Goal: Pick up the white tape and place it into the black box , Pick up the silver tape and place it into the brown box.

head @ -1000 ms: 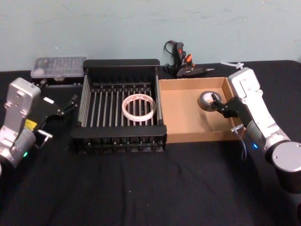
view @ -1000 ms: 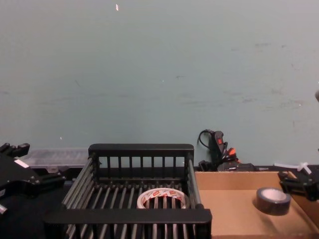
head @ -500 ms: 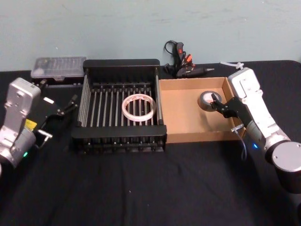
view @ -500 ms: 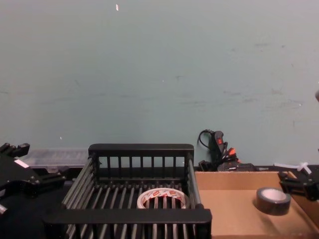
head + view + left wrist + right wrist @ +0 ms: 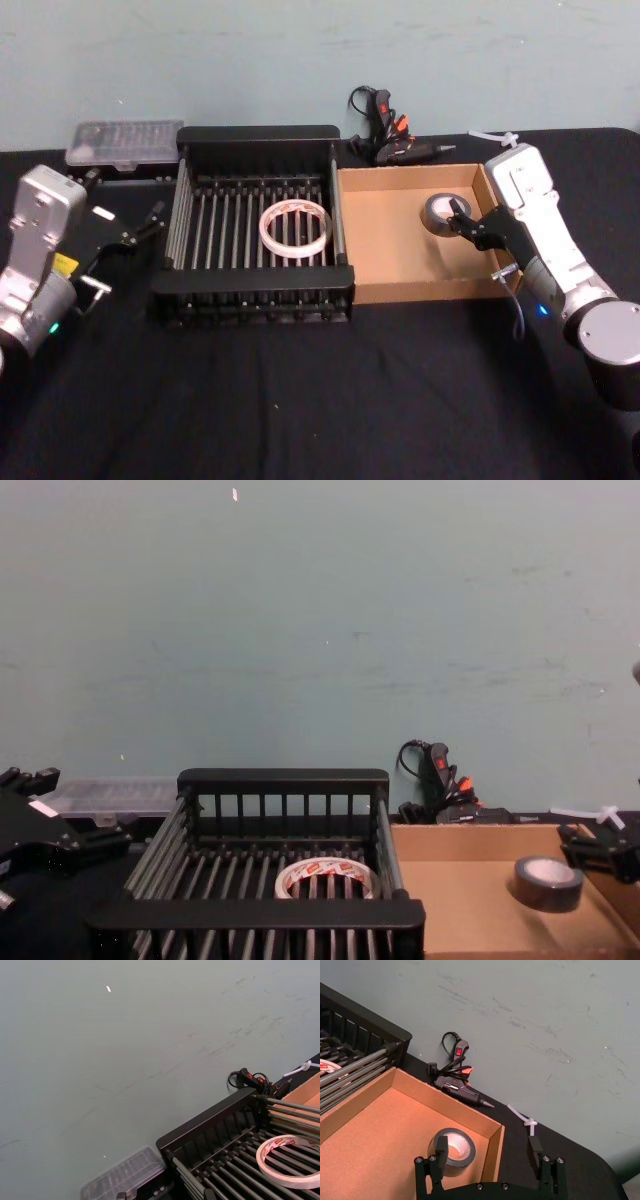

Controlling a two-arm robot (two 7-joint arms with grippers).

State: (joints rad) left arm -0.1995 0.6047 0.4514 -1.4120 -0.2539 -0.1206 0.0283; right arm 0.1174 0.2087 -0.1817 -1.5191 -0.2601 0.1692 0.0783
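There are 2 tape rolls, 2 boxes and 2 grippers. The white tape [image 5: 295, 231] lies flat on the bars of the black box [image 5: 256, 137], a little toward 3 o'clock of the crate's middle, its opening facing up; red print shows on its inner core in the chest view. The silver tape [image 5: 441, 211] lies flat too, hole upward, in the brown box [image 5: 384, 289], in the corner toward 1 o'clock. The 2 boxes sit side by side, touching, the crate at 9 o'clock of the tray.

All rest on a black cloth-covered table [image 5: 320, 400] against a plain pale green wall [image 5: 320, 630]. At 12 o'clock behind the tray lies 1 black glue gun [image 5: 388, 135] with its cord, its nozzle pointing toward 3 o'clock, and 1 white zip tie [image 5: 494, 137] farther toward 3 o'clock. 1 clear plastic case [image 5: 125, 143] lies at 10 o'clock of the crate.

The right gripper [image 5: 462, 220] hangs just beside the silver tape at the tray's 3 o'clock wall, jaws spread wide, holding nothing. The left gripper [image 5: 138, 227] sits at 9 o'clock of the crate, outside it, jaws apart and empty.
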